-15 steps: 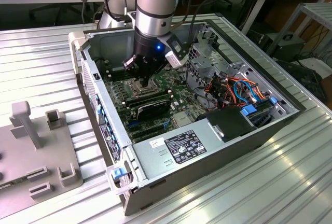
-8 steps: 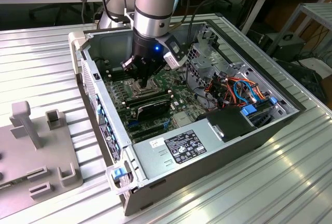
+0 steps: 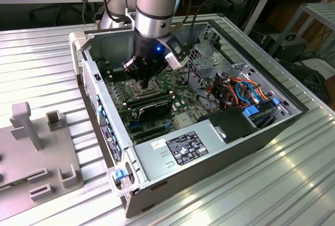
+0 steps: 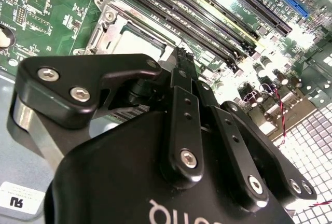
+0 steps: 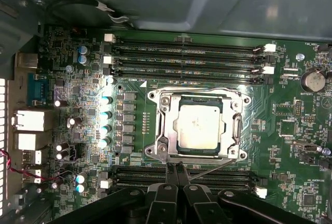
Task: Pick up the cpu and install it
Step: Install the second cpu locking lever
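The arm (image 3: 157, 6) reaches down into an open computer case (image 3: 209, 132) lying on a ribbed metal tabletop (image 3: 293, 184). Its gripper (image 5: 177, 171) hangs low over the green motherboard (image 5: 290, 130), just beside the socket frame (image 5: 199, 125). In both wrist views the two black fingers (image 5: 171, 175) are pressed together, tip to tip, with nothing between them.

The cpu (image 5: 199, 126) lies flat inside the socket frame, silvery top up, square to the frame's opening. In the second wrist view its pale top (image 4: 136, 41) shows just past the fingertips. The frame's thin lever (image 5: 207, 168) runs along the near edge of the socket, close to the fingertips; whether they touch it is hard to say.

Long memory slots (image 5: 187, 53) flank the socket on both sides. In the exterior view a black card (image 3: 152, 112) stands on the board just near of the gripper, a power supply (image 3: 183, 150) sits at the case's near edge, and a grey fixture (image 3: 36, 147) rests on the tabletop at the exterior view's left.
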Controlling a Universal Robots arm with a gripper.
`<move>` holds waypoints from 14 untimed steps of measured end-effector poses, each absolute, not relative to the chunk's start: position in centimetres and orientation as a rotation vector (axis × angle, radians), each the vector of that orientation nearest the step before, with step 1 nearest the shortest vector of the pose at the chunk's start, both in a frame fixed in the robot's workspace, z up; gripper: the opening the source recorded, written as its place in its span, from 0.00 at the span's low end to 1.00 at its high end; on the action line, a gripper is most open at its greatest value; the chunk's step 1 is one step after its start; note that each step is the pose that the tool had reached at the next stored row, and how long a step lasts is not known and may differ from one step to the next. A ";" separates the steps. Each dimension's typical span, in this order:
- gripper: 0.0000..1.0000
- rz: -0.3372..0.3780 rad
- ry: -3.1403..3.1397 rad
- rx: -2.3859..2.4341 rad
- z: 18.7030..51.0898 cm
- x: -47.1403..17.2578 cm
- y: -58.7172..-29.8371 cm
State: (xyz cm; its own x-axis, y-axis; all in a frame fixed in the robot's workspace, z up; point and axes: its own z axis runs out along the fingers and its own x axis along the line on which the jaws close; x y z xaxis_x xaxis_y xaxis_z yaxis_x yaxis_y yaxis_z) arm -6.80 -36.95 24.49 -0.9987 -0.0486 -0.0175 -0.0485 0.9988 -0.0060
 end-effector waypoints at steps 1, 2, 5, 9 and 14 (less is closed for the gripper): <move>0.11 -0.009 3.123 -0.076 24.5 -6.8 -36.9; 0.11 -0.009 3.123 -0.076 24.6 -6.8 -36.9; 0.11 -0.009 3.125 -0.076 24.8 -6.7 -36.9; 0.11 -0.009 3.126 -0.076 24.8 -6.5 -37.0; 0.11 -0.008 3.126 -0.076 24.8 -6.4 -37.2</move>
